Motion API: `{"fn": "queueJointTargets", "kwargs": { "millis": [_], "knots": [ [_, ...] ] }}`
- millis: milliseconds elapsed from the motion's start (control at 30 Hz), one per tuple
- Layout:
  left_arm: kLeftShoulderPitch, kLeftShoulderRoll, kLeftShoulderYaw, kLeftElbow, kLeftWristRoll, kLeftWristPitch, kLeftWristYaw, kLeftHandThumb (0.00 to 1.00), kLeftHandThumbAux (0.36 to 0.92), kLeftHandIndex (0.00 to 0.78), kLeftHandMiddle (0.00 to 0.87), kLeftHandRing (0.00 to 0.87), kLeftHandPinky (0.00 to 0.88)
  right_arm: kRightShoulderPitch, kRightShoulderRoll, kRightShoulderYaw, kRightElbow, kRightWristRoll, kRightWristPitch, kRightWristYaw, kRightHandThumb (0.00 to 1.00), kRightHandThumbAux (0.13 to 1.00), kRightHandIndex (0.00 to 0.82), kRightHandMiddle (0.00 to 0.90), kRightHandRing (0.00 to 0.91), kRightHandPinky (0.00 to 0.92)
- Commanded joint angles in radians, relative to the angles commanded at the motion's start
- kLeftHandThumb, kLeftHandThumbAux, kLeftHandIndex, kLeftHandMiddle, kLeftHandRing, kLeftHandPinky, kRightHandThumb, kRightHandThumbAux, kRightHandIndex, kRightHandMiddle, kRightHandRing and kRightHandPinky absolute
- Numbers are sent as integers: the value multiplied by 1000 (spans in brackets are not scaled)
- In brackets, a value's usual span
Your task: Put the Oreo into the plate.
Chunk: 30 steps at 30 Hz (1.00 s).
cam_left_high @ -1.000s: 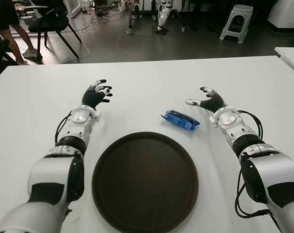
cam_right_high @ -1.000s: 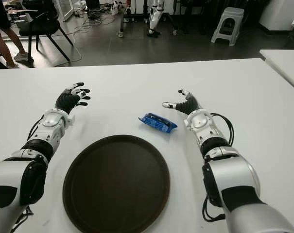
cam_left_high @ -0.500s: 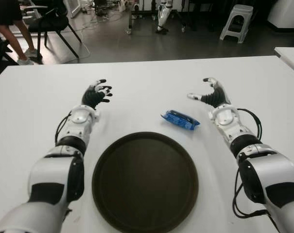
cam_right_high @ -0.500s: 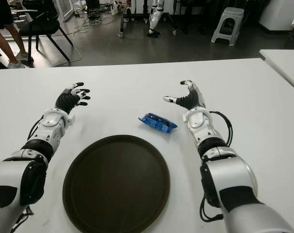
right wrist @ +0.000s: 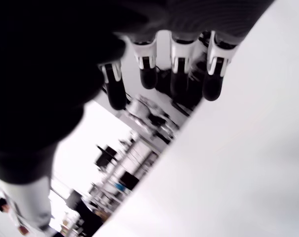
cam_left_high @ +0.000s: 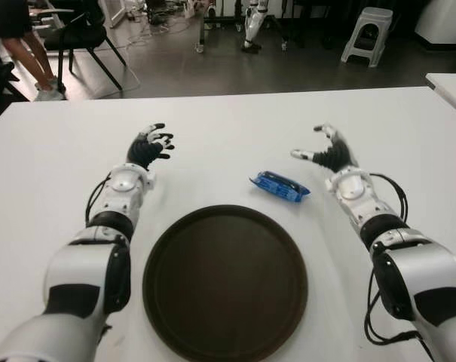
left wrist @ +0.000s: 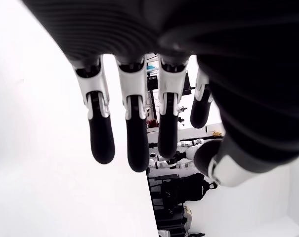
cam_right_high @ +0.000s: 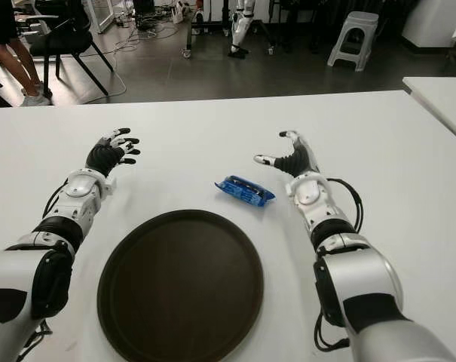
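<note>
While I watch through the head camera, the blue Oreo packet (cam_left_high: 280,187) lies flat on the white table (cam_left_high: 228,121), just beyond the far right rim of the round dark brown plate (cam_left_high: 224,282) and not touching it. Nothing lies on the plate.

My right hand (cam_left_high: 327,153) shows to the right of the packet and slightly farther from me, near it but apart. Its palm is turned toward the packet, its fingers (right wrist: 148,74) are spread and only lightly curved, and its thumb (cam_left_high: 301,155) points toward the packet; it holds nothing. I cannot tell whether it touches the table.

My left hand (cam_left_high: 148,147) shows well to the left of the packet, beyond the plate's far left rim. Its wrist camera shows four fingers (left wrist: 135,133) extended side by side with the thumb set off to one side, so this hand is also relaxed and empty.

Beyond the far edge of the table from the packet, I see a grey floor, a black chair (cam_left_high: 81,34), a light step stool (cam_left_high: 367,32) and a person's legs (cam_left_high: 28,56).
</note>
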Motion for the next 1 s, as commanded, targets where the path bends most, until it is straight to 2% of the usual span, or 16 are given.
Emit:
{"fn": "queueJointTargets", "kwargs": {
  "millis": [267, 567, 700, 800, 1000],
  "knots": [
    [-1, -1, 1, 0, -1, 3, -1, 79, 675, 179, 304, 347, 402, -1, 1, -18, -3, 18, 2, 46, 0, 604, 0, 0, 0, 0],
    [1, 0, -6, -2, 5, 0, 1, 72, 677, 193, 312, 354, 413, -3, 2, -16, -7, 14, -1, 46, 0, 570, 0, 0, 0, 0],
    [2, 0, -4, -3, 2, -1, 0, 77, 683, 195, 312, 354, 410, -11, 6, 0, -10, -2, -2, 22, 0, 554, 0, 0, 0, 0],
    [2, 0, -5, -4, 3, -1, 0, 74, 689, 192, 311, 353, 406, -25, 9, 36, -19, -37, -3, -23, 0, 530, 0, 0, 0, 0],
    [3, 1, -7, -4, 3, 0, -1, 68, 691, 187, 305, 349, 398, -31, -4, 91, -33, -89, -23, -79, 0, 524, 0, 0, 0, 0]
  ]
}}
